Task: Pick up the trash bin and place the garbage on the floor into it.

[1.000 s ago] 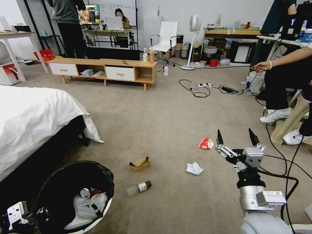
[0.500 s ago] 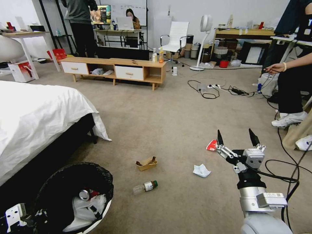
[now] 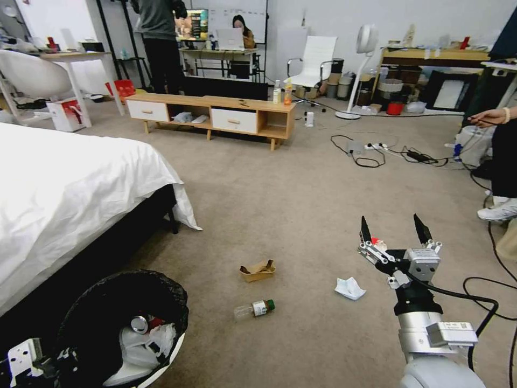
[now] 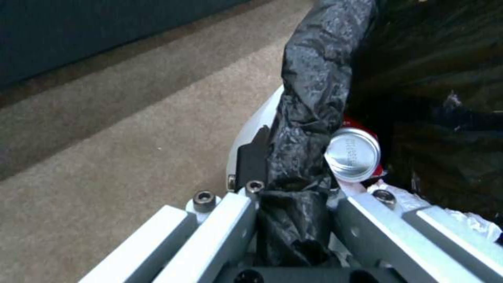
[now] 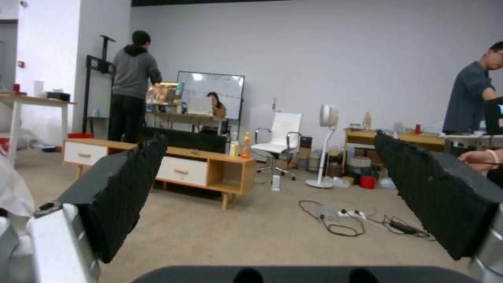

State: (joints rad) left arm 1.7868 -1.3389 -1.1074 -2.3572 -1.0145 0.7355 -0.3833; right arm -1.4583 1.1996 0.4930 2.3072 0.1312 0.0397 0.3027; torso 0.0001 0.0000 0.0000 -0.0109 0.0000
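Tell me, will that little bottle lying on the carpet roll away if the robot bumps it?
Probably a bit. The bottle lies on its side and looks round, so a nudge could roll it, though the carpet should slow it. It looks clear and nearly empty, so likely light. The open right gripper could squash it if it squeezes hard.

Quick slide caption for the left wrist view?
Left tool clamps the bagged rim of the trash bin, crushed can inside.

Right hand (image 3: 392, 230) raised, fingers spread; left hand (image 4: 293, 188) low, apparently clamped
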